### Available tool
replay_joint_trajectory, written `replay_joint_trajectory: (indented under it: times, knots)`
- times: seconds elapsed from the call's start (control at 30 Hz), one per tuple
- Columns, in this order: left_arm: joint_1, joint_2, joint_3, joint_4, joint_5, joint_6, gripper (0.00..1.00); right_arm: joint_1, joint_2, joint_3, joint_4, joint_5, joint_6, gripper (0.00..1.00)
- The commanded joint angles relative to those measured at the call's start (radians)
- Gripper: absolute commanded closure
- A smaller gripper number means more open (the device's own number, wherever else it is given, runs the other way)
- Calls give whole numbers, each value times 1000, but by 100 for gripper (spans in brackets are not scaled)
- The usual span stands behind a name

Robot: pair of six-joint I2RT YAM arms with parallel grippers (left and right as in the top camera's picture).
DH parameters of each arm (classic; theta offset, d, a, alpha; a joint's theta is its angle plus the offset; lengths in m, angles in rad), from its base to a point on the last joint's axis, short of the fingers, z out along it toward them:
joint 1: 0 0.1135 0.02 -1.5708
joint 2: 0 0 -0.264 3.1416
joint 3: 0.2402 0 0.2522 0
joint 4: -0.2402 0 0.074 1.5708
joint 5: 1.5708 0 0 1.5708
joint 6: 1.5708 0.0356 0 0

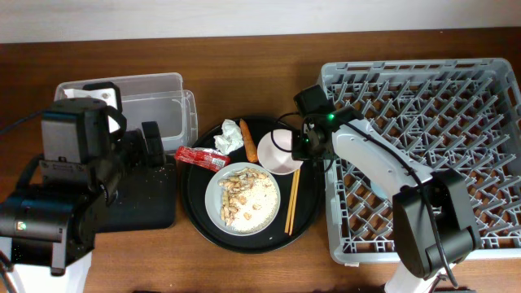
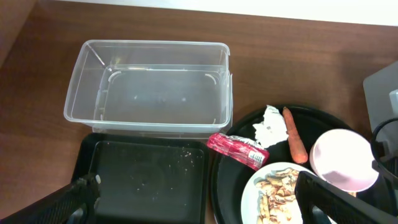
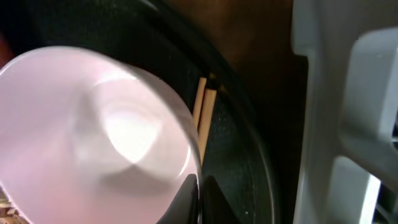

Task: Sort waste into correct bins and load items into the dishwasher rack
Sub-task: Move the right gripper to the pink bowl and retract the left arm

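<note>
two pincers: right pincer (image 3: 199, 198) is clamped on the rim of the bowl (image 1: 281, 152), at the rack (image 1: 423, 73) side of the round tray (image 1: 192, 203); left pincer (image 2: 196, 186) gapes, empty. bowl — probably rigid, slick, breakable — is best carried by its rim.

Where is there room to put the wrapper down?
The clear tub behind the shallow black tray is bare inside, and that tray holds only specks. The dishwasher rack's right half is free too. The round tray is crowded: plate, bowl, chopsticks, carrot, tissue.
</note>
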Motion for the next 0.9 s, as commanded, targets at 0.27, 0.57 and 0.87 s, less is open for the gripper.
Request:
replay_joint_trajectory:
  times: [0.27, 0.57, 0.87]
  knots:
    - [4, 0, 9, -2, -14, -13, 0, 10, -285, 154, -194, 259, -105, 96]
    - [4, 0, 9, -2, -14, -13, 0, -42, -512, 164, -305, 1006, -104, 96]
    - [4, 0, 9, -2, -14, -13, 0, -82, -458, 164, -285, 303, -132, 96]
